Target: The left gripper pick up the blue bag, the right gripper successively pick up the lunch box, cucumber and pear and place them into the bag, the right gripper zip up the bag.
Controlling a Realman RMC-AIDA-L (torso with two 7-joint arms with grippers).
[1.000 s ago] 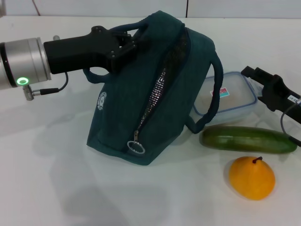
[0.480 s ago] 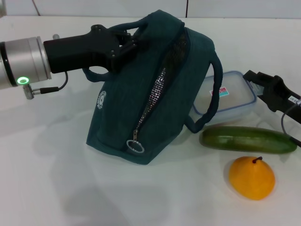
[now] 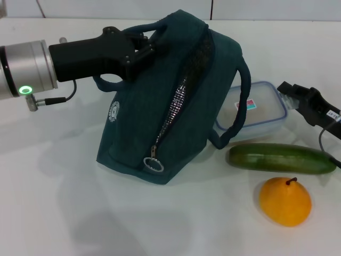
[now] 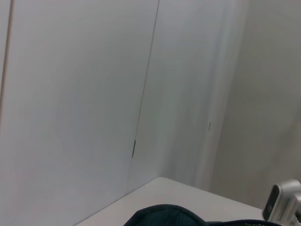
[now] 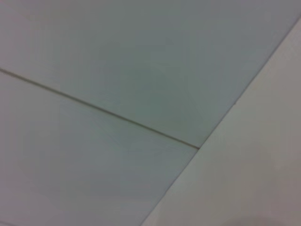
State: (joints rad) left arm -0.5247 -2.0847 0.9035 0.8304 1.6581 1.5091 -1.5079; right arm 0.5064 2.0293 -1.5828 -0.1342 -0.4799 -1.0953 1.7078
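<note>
The left gripper (image 3: 143, 49) clamps the blue bag's side fabric at 10 o'clock; the right gripper (image 3: 286, 88), fingers unclear, sits at the lunch box (image 3: 264, 109), 3 o'clock.

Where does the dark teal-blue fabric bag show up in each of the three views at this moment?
Head view: the dark teal-blue fabric bag fills the centre, its side fabric held up by the left end effector.
Left wrist view: only a dark teal curve of it at the bottom edge.
Right wrist view: not in it; only pale panels.
Shared landmark: the white table, also visible in the left wrist view.
</note>
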